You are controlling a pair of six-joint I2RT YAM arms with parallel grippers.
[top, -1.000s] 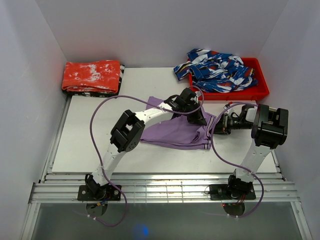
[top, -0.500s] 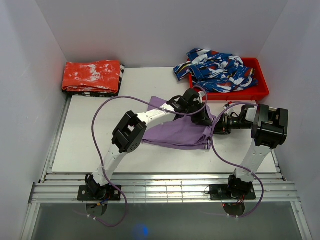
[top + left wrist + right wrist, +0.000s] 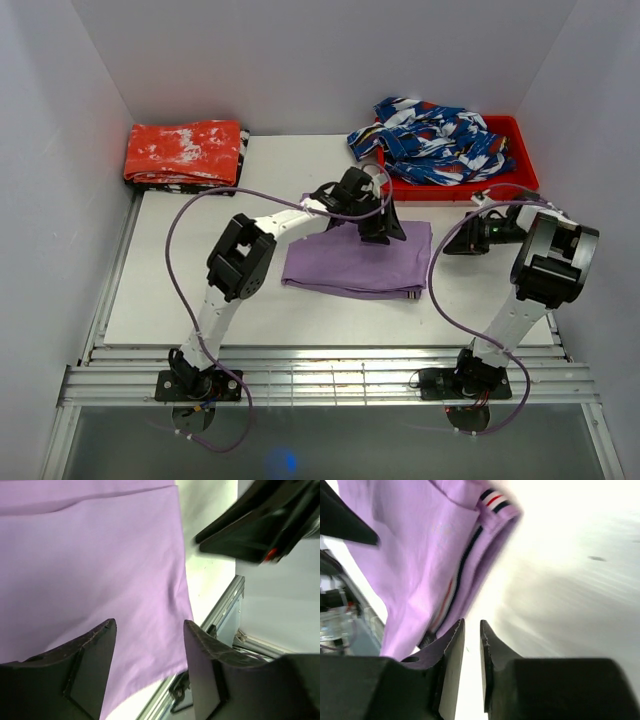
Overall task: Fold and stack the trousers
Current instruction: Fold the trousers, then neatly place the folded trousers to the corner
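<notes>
Trousers (image 3: 352,264) lie mid-counter as a flat lilac rectangle, smoother than a second ago, with the striped waistband trim (image 3: 487,502) at the right end. Right gripper (image 3: 452,247) has backed off that end toward the counter's right edge. It is now apart from the cloth, jaws nearly together with nothing between them. Left gripper (image 3: 385,230) has shifted to the fold's far edge, fingers spread and empty; contact with the fabric is unclear. Judgement: the fold looks complete. Stacking remains, probably onto the red-orange cloth (image 3: 185,152) at the far left corner.
</notes>
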